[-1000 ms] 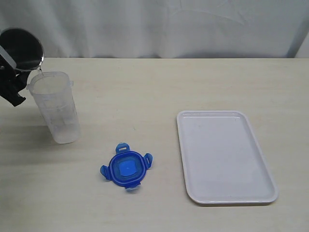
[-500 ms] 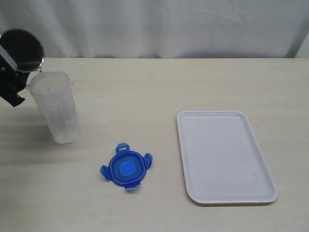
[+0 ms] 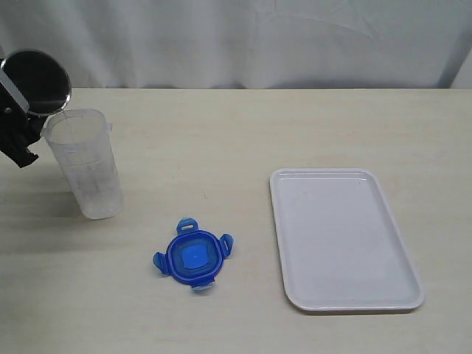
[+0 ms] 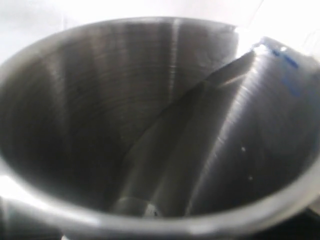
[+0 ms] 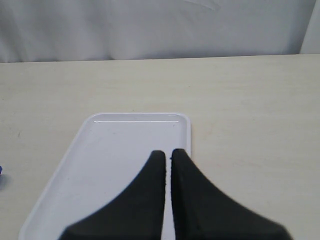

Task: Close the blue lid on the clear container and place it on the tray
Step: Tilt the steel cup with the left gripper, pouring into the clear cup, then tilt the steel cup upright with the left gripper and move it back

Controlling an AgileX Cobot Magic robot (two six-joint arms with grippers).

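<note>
Pouring appears to be still going on. The thin stream that ran from the cup [image 3: 35, 80] into the container [image 3: 85, 166] half a second ago still runs, and the cup has shifted a little toward the container's far side, its mouth still tipped over the open rim. The left gripper [image 3: 16, 136] stays clamped around the cup, holding it up at the table's left edge. The left wrist view is filled by the cup's steel inside, which looks nearly drained, though blur makes that uncertain. How full the container is cannot be read through its frosted wall.

For the task, this probably means the filling step is still under way and capping comes next, but the left gripper has to put the cup down somewhere first. The container stands upright and uncapped at the left of the table [image 3: 221, 140]. The lid [image 3: 193, 256] lies flat nearer the front, well apart from the container, with its four flaps splayed out. The tray [image 3: 339, 243] sits bare on the right, well apart from both. The right gripper [image 5: 167, 156] hangs above the tray's near end with its jaws pressed together and nothing between them, just as it has for the past second.

The table is pale wood-grain laminate, matte and level, with no spill visible around the container's base. Behind it hangs a plain white curtain [image 3: 243, 40], creased, and the light is even.
</note>
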